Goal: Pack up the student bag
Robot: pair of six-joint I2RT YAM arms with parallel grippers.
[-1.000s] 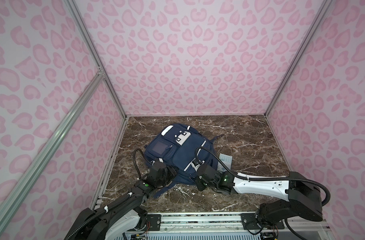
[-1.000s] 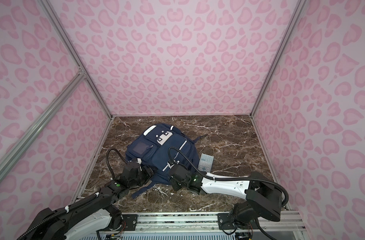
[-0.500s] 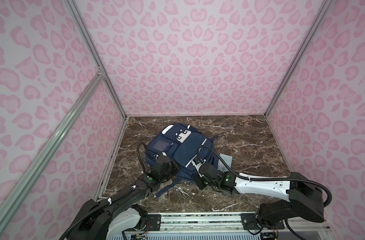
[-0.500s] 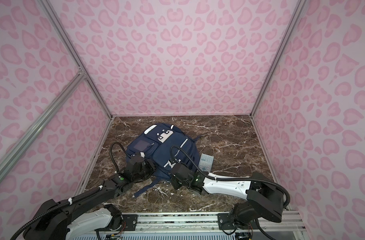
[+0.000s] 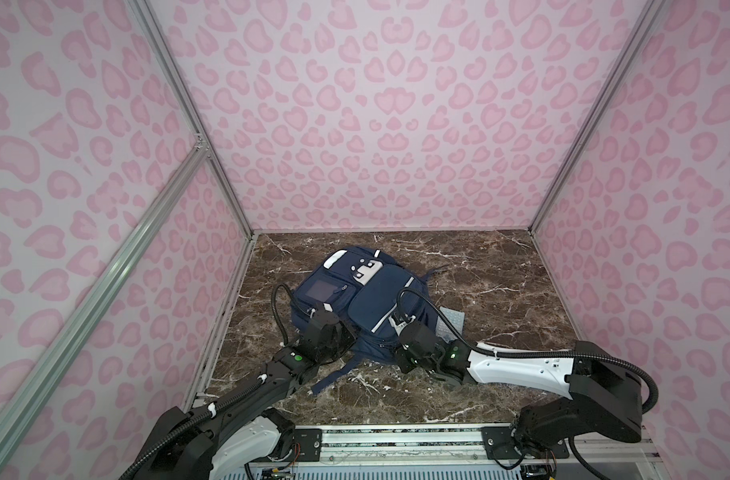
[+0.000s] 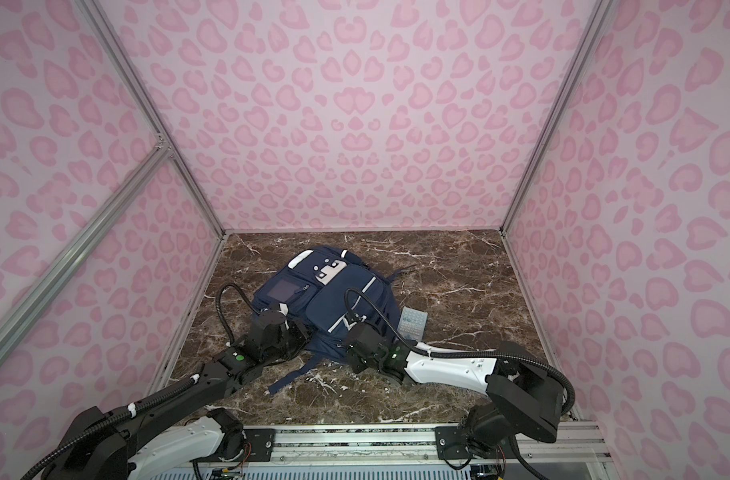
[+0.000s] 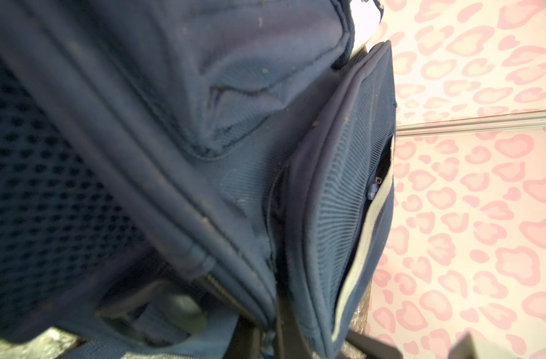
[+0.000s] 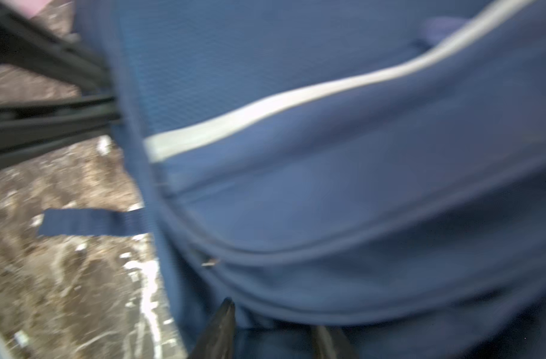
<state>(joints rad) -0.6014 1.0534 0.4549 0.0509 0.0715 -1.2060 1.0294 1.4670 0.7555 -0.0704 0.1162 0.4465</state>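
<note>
Plainly, there is one student bag (image 5: pixel 367 307) here, a navy backpack lying flat on the brown marble table (image 5: pixel 500 291), left of centre and somewhat nearer the far wall. Two white patches show at its far end in both top views. One loose strap (image 5: pixel 334 374) trails from its near edge across the marble towards the near side.

Two arms reach in from the near side, one to each near corner of the bag. The left gripper (image 7: pixel 281 338) is at the near left corner. Its jaws are fully closed, and in the left wrist view the bag's seam and fabric run straight into them, so it appears to pinch the edge of the bag. The right gripper (image 8: pixel 275 335) is at the near right corner. In the right wrist view, which is blurred, its two fingertips (image 8: pixel 225 323) stand partly apart against the blue fabric below one pale stripe (image 8: pixel 296 102), and they clamp nothing.

One small flat grey pad (image 5: pixel 450 322) with rows of keys lies on the marble just right of the bag, touching or nearly touching its side; I cannot tell which.
</note>
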